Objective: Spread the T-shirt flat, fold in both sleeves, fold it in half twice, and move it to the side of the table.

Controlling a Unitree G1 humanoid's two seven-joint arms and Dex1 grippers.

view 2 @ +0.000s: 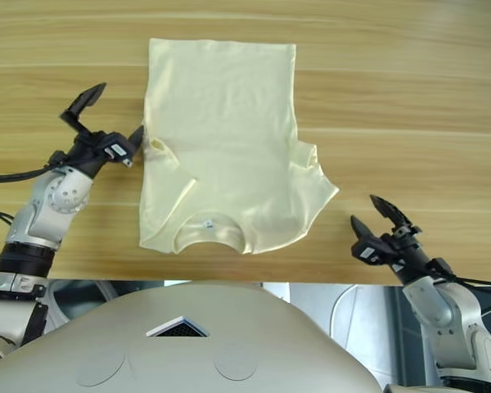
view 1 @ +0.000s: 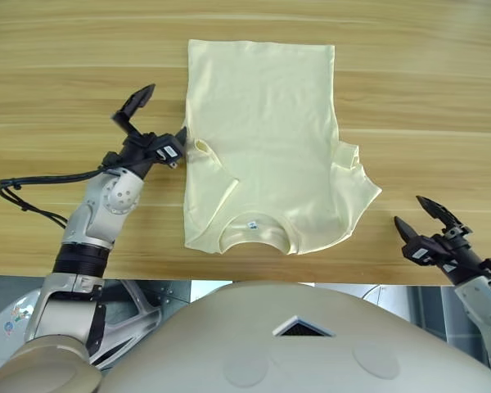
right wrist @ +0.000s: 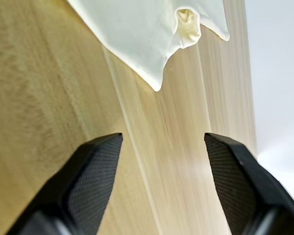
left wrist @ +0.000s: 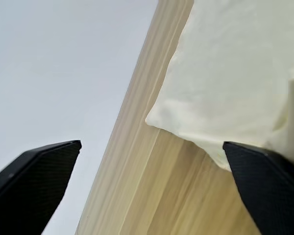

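From my station I see the left pincer [view 1: 159,119] over the light wooden table [view 1: 65,49], its two black fingers spread wide apart with nothing between them. The pale yellow cotton T-shirt [view 1: 266,115] lies just beside this pincer, towards the robot's middle. The inner fingertip comes right up to the cloth's side edge, and I cannot tell whether it touches. The outer finger stands clear over bare wood. In the left wrist view, one corner of the shirt's straight hem [view 1: 260,45] lies ahead of the fingers, with the table's far edge beyond it. The left sleeve [view 1: 209,160] is turned in over the body of the shirt, just past the inner finger. The right pincer [view 1: 409,210] sits by the table's near edge, its fingers also parted and holding nothing. The shirt lies ahead of it and towards the robot's middle, with bare wood between them. The part nearest this pincer is the right sleeve [view 1: 356,176], which bunches out from the shirt's side in a loose point, its open cuff showing in the right wrist view. The round collar [view 1: 258,233] faces the robot, lying between the two pincers and nearer the table's near edge than the left one.
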